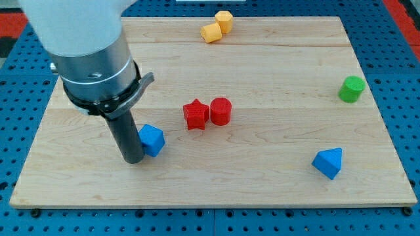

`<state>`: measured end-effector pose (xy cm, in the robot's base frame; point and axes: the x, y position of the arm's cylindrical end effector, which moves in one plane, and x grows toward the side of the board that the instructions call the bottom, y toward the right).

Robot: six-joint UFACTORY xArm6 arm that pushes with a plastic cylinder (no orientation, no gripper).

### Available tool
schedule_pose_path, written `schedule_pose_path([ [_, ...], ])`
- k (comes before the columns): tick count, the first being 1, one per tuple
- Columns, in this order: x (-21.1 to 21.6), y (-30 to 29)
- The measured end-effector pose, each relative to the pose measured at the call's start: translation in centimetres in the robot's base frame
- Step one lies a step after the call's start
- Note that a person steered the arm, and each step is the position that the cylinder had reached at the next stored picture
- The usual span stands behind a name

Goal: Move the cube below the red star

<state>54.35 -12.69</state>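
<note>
Where my tip (133,159) touches one blue cube (152,139): one red star (195,115), one red cylinder (220,111) alongside.

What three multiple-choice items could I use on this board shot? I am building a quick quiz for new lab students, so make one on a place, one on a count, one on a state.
1. Where is my tip relative to the blue cube?
A. at its left side, as viewed
B. at its right side
C. far above it

2. How many red blocks are on the wooden board?
A. one
B. two
C. three

3. How do the red star and the red cylinder stand?
A. stacked
B. far apart
C. side by side, touching or nearly so

Answers: 1 A, the rod's end sits against the cube's left. 2 B, only star and cylinder are red. 3 C, no clear gap shows between them.
</note>
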Motion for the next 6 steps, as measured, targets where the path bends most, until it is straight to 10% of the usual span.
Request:
schedule_pose_path([
  [2, -3.6, -1.7],
  [4, -2.9, 9.9],
  [6, 0.7, 3.8],
])
